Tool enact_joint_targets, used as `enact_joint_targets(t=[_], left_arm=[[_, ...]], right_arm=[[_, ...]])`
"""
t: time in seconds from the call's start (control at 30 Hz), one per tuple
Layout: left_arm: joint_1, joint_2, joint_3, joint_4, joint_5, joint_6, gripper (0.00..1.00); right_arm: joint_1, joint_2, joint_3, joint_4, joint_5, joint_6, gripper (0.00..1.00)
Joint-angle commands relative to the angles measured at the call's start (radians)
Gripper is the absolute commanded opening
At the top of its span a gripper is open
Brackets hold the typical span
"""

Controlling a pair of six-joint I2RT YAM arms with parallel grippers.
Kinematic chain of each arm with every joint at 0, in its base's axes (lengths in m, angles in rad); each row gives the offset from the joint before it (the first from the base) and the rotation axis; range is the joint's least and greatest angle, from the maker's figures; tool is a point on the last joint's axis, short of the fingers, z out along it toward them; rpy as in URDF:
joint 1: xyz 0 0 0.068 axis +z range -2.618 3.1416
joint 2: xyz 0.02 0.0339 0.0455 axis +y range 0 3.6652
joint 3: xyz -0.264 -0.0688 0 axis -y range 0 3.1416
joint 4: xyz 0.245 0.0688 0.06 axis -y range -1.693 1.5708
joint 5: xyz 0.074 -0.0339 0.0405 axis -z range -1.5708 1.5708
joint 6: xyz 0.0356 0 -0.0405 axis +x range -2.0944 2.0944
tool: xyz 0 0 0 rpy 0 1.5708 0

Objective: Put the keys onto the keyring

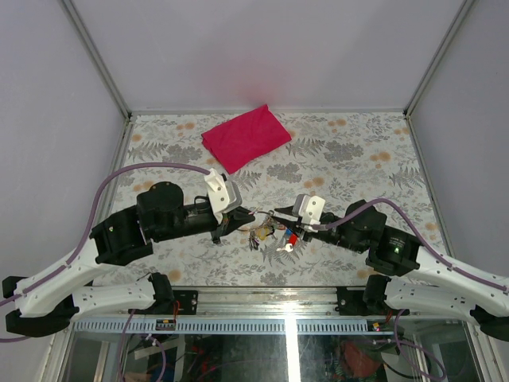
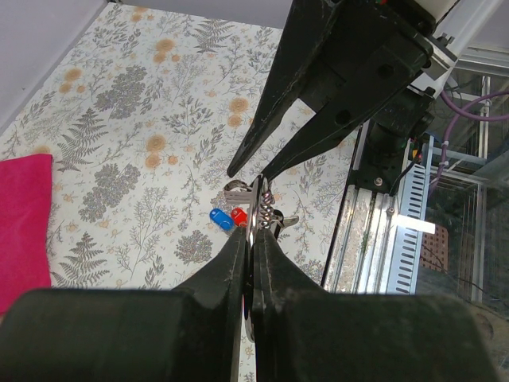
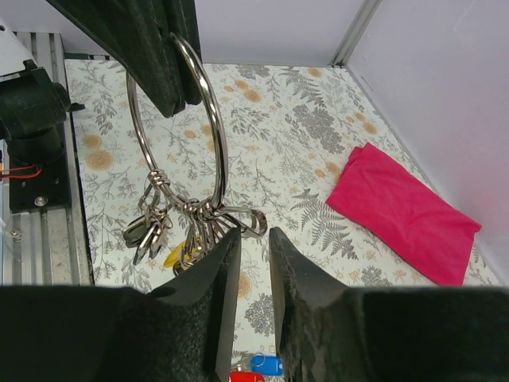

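Grippers: left gripper (image 2: 250, 239) clenched on keyring (image 3: 200, 212) at its rim; right gripper (image 3: 254, 235) parted, nothing between, tips just beside the ring's low arc.
Keyring: upright, bunch (image 3: 147, 231) dangling at its 6 o'clock.
Keys: red key (image 2: 239, 216), blue key (image 2: 221, 219) side by side on table (image 1: 358, 159), toward 6 o'clock, off the ring!
Cloth (image 1: 245, 137): magenta, table's 12 o'clock.

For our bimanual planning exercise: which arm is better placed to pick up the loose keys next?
Likely right: the right gripper is open, empty and near the keys; the left gripper is shut on the lifted keyring.
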Motion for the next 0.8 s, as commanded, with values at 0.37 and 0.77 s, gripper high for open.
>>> enact_joint_targets(t=[0.37,0.77], left_arm=[[0.006,0.014,0.059,0.038,0.006,0.01,0.0],[0.005,0.069,0.126,-0.011,0.023,-0.008,0.0]], right_arm=[[0.004,-0.033,-0.039,0.144,0.045,-0.015,0.32],[0.005,-0.096,-0.113,0.213,0.041,-0.038,0.36]])
